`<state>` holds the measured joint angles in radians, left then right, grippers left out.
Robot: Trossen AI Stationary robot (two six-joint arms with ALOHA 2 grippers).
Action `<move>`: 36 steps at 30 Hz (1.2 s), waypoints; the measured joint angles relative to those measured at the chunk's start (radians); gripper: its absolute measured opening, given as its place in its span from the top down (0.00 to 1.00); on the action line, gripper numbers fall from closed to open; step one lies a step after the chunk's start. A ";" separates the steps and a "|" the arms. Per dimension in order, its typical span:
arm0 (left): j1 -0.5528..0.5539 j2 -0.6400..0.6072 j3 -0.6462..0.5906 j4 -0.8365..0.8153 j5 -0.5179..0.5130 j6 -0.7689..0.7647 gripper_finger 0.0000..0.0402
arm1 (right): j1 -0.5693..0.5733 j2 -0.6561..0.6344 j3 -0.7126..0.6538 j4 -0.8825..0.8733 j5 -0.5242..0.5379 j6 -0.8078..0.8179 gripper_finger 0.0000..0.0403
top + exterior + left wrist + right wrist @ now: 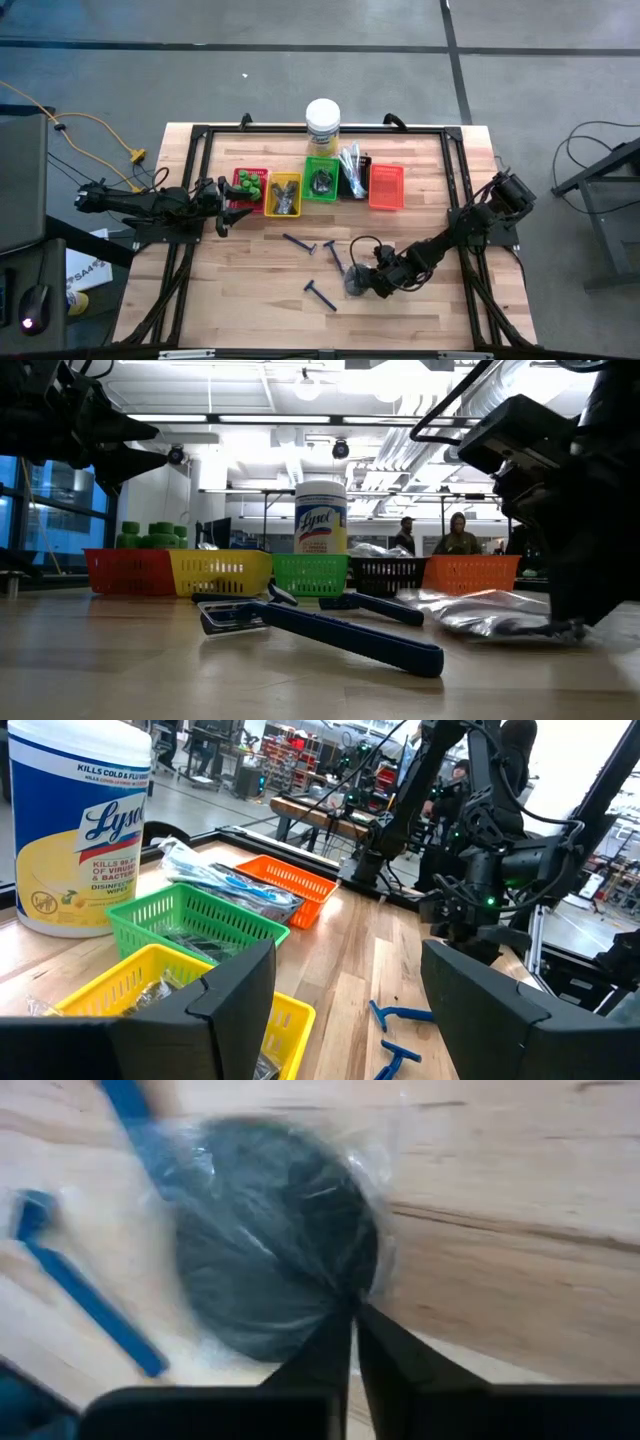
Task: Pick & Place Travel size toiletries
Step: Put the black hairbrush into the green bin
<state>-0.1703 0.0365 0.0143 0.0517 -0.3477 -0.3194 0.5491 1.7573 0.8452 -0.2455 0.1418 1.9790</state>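
**Pinched on the wrap at the bundle's edge**

My right gripper (352,1318) was down on the table (250,290), fingers drawn together to a point on the clear wrapping of the dark round bundle (270,1245). In my wrist view the tips met at the bundle's rim, not over its middle, so the whole dark disc lay ahead of my fingertips, with the grip on the edge nearest me. Whether I had film alone or some of the contents too, I could not tell. From above, the bundle (356,281) sat on the front half of the table, just beside my right gripper (372,281), and the razors (321,294) lay close to it on the side towards my left arm. One razor (90,1305) ran with its long axis slanting past the bundle, near it but apart from my fingers.

The row of trays (320,185) stood well back, beyond the razors. I judged that a lift from that edge grip would let the bundle hang and swing.

My left gripper (222,212) waited with fingers partly open and empty by the red tray (236,175), well apart from the bundle, so the right arm was plainly the nearer.
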 joint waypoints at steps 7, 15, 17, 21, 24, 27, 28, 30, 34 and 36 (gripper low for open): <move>0.000 0.000 0.000 0.000 0.000 0.000 0.40 | -0.008 -0.019 -0.003 -0.003 -0.010 -0.040 0.99; 0.000 0.000 0.000 0.000 0.000 0.000 0.40 | -0.039 -0.120 0.020 -0.036 0.060 -0.133 0.99; 0.000 0.000 0.000 0.000 0.000 0.000 0.40 | -0.062 -0.153 0.041 -0.070 0.074 -0.193 0.99; 0.000 0.000 0.000 0.000 0.000 0.000 0.40 | -0.117 -0.188 0.095 -0.101 0.091 -0.321 0.99; 0.000 0.000 0.000 0.000 0.000 0.000 0.40 | -0.162 -0.196 0.136 -0.107 0.086 -0.432 0.99; 0.000 0.000 0.000 0.000 0.000 0.000 0.40 | -0.210 -0.196 0.178 -0.107 0.083 -0.552 0.99; 0.000 0.000 0.000 0.000 0.000 0.000 0.40 | -0.226 -0.196 0.193 -0.106 0.081 -0.593 0.99; 0.000 0.000 0.000 0.000 0.000 0.000 0.40 | -0.261 -0.196 0.222 -0.104 0.076 -0.666 0.99; 0.000 0.000 0.000 0.000 0.000 0.000 0.40 | -0.313 -0.197 0.254 -0.121 0.041 -0.743 0.99; 0.000 0.000 0.000 0.000 0.000 0.000 0.40 | -0.318 -0.198 0.254 -0.184 0.038 -0.749 0.99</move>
<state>-0.1703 0.0364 0.0143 0.0520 -0.3477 -0.3192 0.2307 1.5597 1.0992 -0.4299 0.1797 1.2302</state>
